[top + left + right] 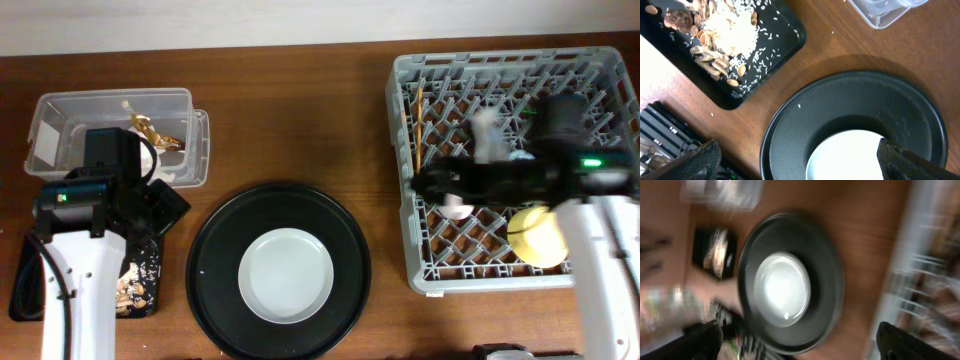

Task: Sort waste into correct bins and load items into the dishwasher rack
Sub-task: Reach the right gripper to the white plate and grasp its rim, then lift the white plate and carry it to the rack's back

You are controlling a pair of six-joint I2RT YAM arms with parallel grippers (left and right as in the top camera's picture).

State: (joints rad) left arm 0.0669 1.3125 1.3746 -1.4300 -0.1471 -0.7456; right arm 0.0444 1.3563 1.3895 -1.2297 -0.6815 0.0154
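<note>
While neither hand grips anything, step in hand: dish loading, by my reading; the waste looks sorted.
Left hand (797, 159): fingers spread wide, empty, hovering over the round black tray (205, 245), just beside the shallow black tray (790, 45).
Right hand (797, 339): spread, empty, though its own view is blurred; the overhead view puts it above the dishwasher rack (500, 58).
Waste: food scraps (720, 30) in the shallow black tray; wrappers (155, 135) in the clear box (60, 110).
Rack contents: yellow bowl (535, 235), chopsticks (413, 130); cups unclear under the arm.
Plate (285, 275): centred on the round tray, well apart from the rack.
Next move: pinch the plate's thin rim, lift, carry it over, stand it between pegs — likely an awkward grip.
</note>
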